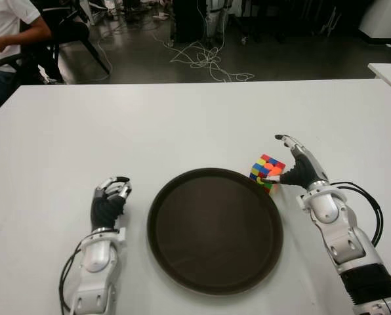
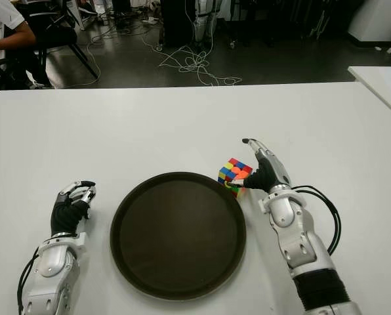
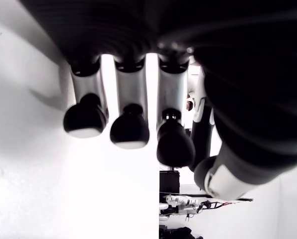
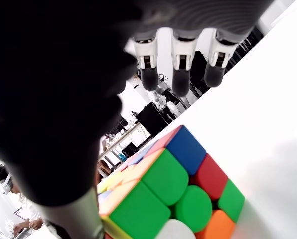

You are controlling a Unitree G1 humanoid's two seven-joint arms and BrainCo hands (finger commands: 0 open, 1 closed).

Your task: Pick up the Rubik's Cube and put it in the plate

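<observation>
Close up, right hand (image 1: 299,167) fingers extended, thumb beside Rubik's Cube (image 4: 171,199), ungrasped, overhead, cube touching plate (image 1: 182,262) rim

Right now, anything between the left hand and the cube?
Yes: the brown plate lies between the left hand and the Rubik's Cube, which sits by its far right rim. Both eye views show it.

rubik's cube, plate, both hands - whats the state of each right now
Rubik's Cube: scrambled, beside the plate's far right rim, not in the plate, thumb against its side
plate: empty, flat on the table
right hand: beside the cube, fingers extended, not closed on it
left hand: left of the plate, fingers curled, holding nothing
table: white, bare around the plate
</observation>
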